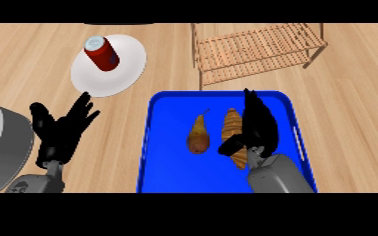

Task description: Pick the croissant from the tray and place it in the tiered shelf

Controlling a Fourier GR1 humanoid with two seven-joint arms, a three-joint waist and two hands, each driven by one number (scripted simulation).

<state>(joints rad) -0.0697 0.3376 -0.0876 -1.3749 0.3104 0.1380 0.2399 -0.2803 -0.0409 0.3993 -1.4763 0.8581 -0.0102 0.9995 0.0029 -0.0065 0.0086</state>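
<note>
The pale wooden worktop [44, 55] is stretching across everything. On it, nearest the robot, a blue tray [166, 175] is lying with raised rims. Beyond the tray, toward the far right, a slatted wooden tiered shelf [258, 47] is standing on thin legs, with nothing showing on its top tier. To the far left a white plate [122, 77] is sitting, carrying a red can [102, 53] that is standing upright.

The right hand [258, 125] is reaching over the tray, its fingers stretched forward and its thumb angling in against the croissant [232, 122], which is lying on the tray's floor partly under the hand. The left hand [63, 127] is resting open, fingers up, at the left edge over the worktop, holding nothing. A brown pear [198, 135] is lying just left of the croissant.
</note>
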